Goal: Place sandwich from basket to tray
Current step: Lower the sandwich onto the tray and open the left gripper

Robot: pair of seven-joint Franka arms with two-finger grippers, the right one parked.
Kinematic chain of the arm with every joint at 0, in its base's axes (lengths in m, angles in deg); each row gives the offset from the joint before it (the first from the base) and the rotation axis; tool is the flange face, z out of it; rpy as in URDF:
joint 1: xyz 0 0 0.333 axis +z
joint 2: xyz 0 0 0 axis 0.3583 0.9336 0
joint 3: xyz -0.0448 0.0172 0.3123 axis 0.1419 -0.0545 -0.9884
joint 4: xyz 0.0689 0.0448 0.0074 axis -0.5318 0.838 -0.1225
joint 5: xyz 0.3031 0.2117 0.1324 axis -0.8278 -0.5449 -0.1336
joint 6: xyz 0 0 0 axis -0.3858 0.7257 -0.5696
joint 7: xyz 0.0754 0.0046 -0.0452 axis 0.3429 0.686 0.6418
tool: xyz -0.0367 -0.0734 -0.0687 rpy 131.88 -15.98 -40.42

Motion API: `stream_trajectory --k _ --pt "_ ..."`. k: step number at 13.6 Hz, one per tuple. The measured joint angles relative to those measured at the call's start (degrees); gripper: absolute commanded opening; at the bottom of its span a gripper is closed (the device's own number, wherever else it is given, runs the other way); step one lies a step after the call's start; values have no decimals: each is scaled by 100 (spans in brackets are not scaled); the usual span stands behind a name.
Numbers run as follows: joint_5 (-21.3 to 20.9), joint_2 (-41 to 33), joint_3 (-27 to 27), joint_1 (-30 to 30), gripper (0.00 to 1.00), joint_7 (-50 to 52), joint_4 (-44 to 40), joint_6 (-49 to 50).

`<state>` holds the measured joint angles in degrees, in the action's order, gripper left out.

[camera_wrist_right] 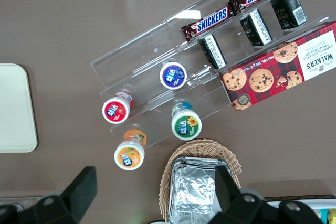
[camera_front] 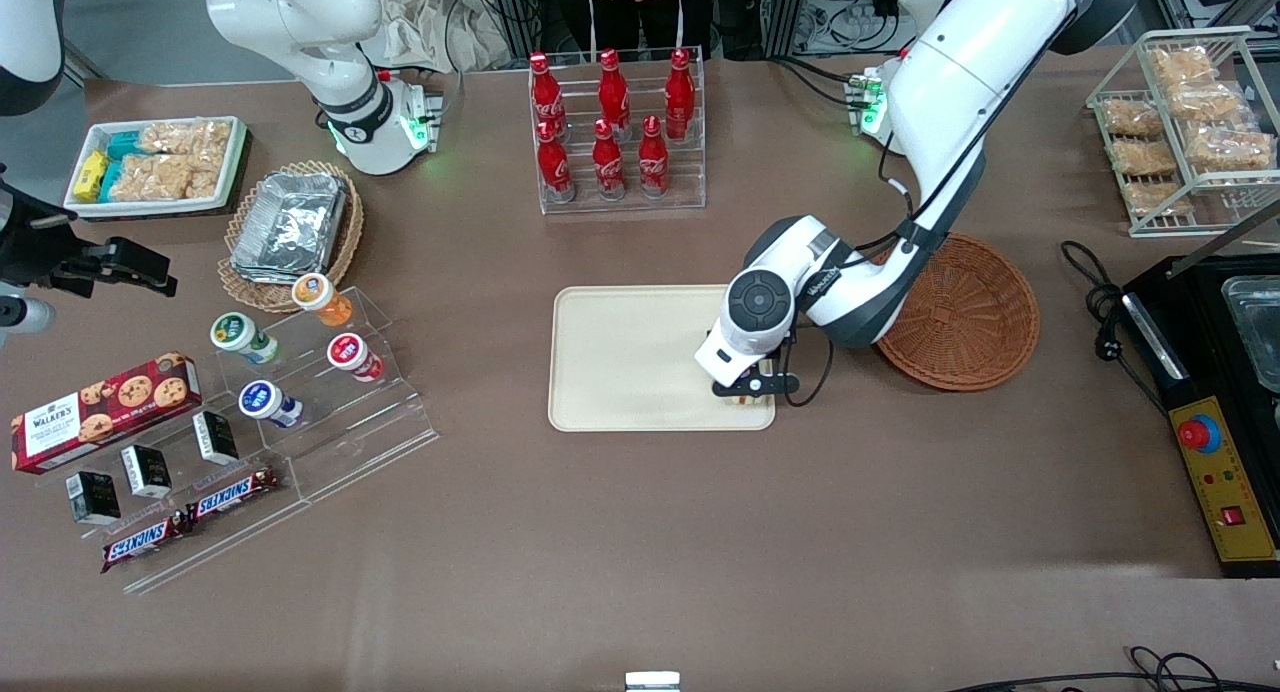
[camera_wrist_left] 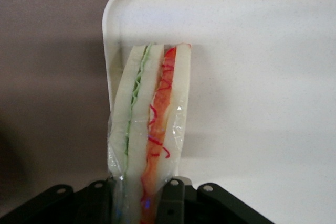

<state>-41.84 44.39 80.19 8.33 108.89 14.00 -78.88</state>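
The sandwich is a plastic-wrapped wedge of white bread with green and red filling lines, held between the black fingers of my gripper, which is opening. In the front view the gripper hangs over the corner of the cream tray nearest the camera and nearest the basket, and only a sliver of the sandwich shows under it. The sandwich's tip is inside the tray's corner rim. The round reddish-brown basket lies beside the tray, toward the working arm's end, partly covered by the arm.
A clear rack of red cola bottles stands farther from the camera than the tray. Toward the parked arm's end are an acrylic stand with yoghurt cups, a cookie box and a paler wicker basket of foil trays. A black machine sits past the basket.
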Motion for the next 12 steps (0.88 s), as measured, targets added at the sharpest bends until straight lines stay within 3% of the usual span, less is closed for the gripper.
stream_trajectory --k 1,2,3,12 --pt "-2 3 0 -6 43 0 0 0" --pt "-5 5 0 -8 59 3 0 0" --pt "-8 7 -1 -8 97 3 0 0" --pt "-23 -65 -8 -5 100 5 -134 107"
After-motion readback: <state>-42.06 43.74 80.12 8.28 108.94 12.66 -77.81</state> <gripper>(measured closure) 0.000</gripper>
